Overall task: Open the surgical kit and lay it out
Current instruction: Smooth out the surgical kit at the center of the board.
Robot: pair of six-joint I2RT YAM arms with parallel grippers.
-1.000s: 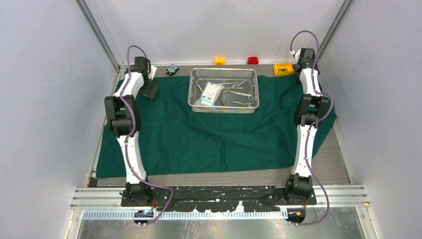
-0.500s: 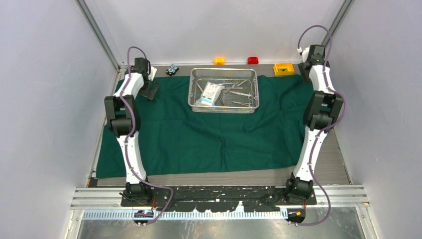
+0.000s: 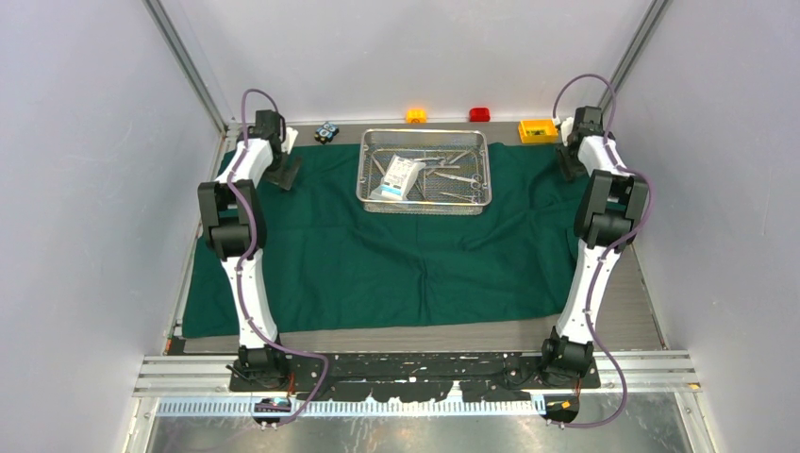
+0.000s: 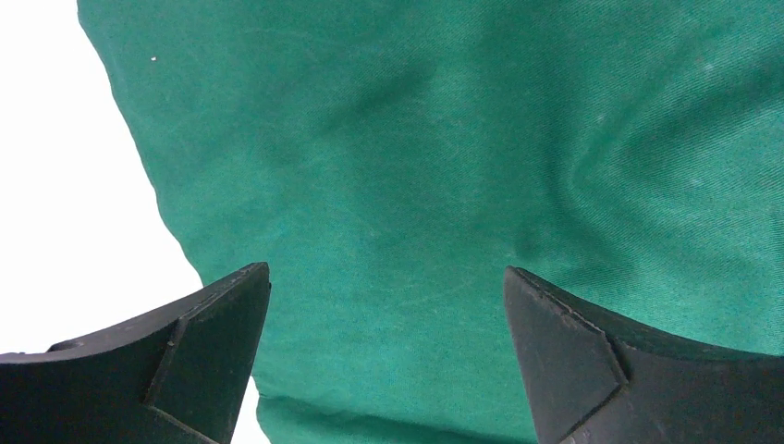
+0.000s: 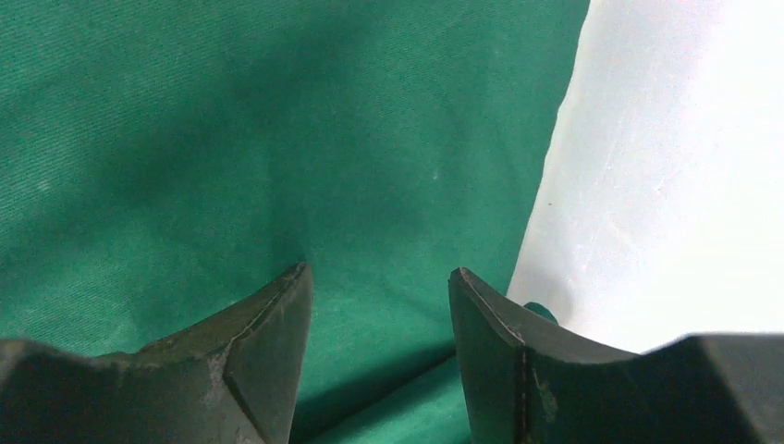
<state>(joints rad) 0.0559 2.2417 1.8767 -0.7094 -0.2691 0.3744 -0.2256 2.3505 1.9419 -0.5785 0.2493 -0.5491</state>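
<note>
The dark green drape [image 3: 377,264] lies spread flat over the table. The steel wire-mesh tray [image 3: 366,185] stands on its far middle and holds the flat white pouch [image 3: 398,176] and slim silver forceps [image 3: 455,176]. My left gripper [image 3: 283,174] is open and low over the drape's far left corner. In the left wrist view [image 4: 386,305] only cloth [image 4: 416,139] lies between the fingers. My right gripper [image 3: 567,162] is at the drape's far right corner. In the right wrist view [image 5: 379,287] it is open over the cloth [image 5: 185,139], close to the cloth's edge.
A small yellow box [image 3: 538,130], a red block [image 3: 479,114], an orange block [image 3: 416,115] and a small black and blue object [image 3: 326,131] sit along the back edge. Grey walls close both sides. A bare table strip [image 3: 425,335] runs in front of the drape.
My right arm moved a little toward the front, low over the drape's far right corner. The left arm and tray have not moved, but the drape's right edge has shifted inward.
</note>
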